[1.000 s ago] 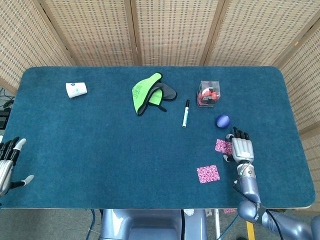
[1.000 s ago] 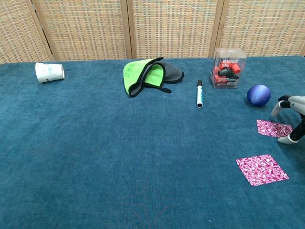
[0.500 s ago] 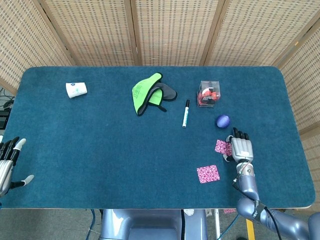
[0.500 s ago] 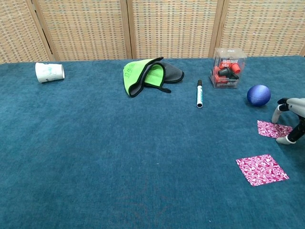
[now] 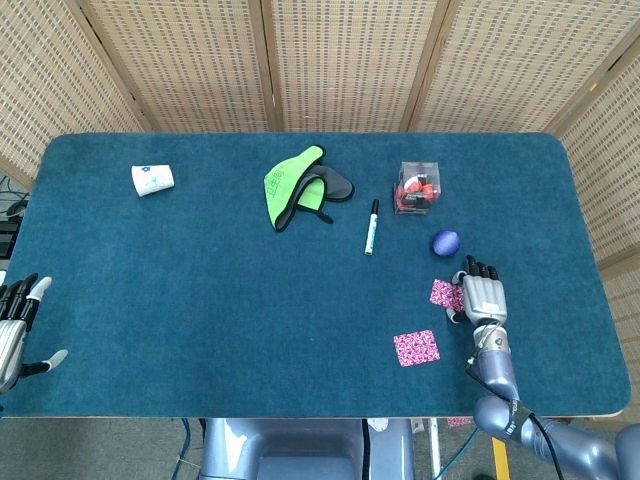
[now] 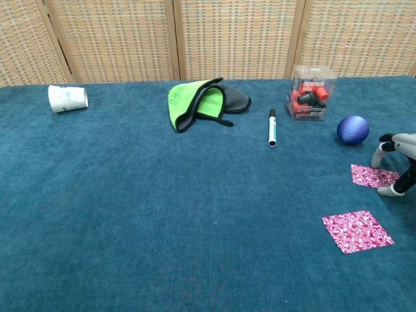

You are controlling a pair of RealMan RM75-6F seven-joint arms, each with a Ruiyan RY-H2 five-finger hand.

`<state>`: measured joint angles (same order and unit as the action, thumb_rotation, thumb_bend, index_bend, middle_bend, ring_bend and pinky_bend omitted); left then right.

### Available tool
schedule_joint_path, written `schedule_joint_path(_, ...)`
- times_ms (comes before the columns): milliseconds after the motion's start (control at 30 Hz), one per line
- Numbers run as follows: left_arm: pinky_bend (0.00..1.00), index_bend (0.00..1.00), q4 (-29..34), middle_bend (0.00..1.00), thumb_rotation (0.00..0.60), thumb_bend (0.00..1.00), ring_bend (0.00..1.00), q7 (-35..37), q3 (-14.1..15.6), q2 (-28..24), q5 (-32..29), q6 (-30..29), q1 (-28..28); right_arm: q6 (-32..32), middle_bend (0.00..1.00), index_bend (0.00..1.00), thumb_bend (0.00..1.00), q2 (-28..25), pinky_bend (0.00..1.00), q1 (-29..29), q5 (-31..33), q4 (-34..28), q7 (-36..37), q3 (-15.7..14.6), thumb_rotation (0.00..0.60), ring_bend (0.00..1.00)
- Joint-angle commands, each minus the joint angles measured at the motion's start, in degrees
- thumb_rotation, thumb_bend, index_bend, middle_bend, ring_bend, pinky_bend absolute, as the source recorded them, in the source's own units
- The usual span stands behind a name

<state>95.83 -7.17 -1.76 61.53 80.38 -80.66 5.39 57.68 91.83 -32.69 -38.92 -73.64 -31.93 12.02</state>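
Here the right hand (fingers spread, holding nothing) touches a pink patterned square; left hand idle, open.

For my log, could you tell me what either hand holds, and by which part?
Nothing is held: the right hand rests over a pink patterned square, and the left hand is open.

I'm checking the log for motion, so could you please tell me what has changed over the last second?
The right hand has sunk slightly onto the near edge of the pink patterned square beside it, fingers spread; nothing was picked up or released. The left hand, blue ball, second pink square, marker, clear box, green cloth and paper cup stayed put.
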Motion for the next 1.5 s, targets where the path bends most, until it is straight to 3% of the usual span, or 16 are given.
schedule_joint_path(33, 0.0, 0.0, 0.0, 0.0, 0.6, 0.0, 0.0, 0.0, 0.0, 0.0, 0.0, 0.0, 0.0, 0.1, 0.0, 0.45, 0.34, -0.4, 0.05, 0.2, -0.3, -0.2, 0.2, -0.2, 0.6, 0.0)
schedule_joint_path(733, 0.0, 0.0, 0.1, 0.0, 0.6, 0.0, 0.0, -0.1, 0.0, 0.0, 0.0, -0.1, 0.0, 0.8, 0.0, 0.45, 0.34, -2.1, 0.05, 0.9, -3.1, -2.1, 1.8, -1.2, 0.6, 0.0)
schedule_joint_path(1033, 0.0, 0.0, 0.0, 0.0, 0.6, 0.0, 0.0, -0.1, 0.0, 0.0, 0.1, 0.0, 0.0, 2.1, 0.0, 0.45, 0.34, -5.8, 0.05, 2.3, -7.4, -7.1, 4.0, -2.4, 0.6, 0.0)
schedule_joint_path(1500, 0.0, 0.0, 0.0, 0.0, 0.6, 0.0, 0.0, -0.1, 0.1, 0.0, 0.2, -0.1, 0.0, 5.3, 0.0, 0.45, 0.34, -11.2, 0.05, 5.1, -21.1, -19.4, 5.0, -8.8, 0.6, 0.0)
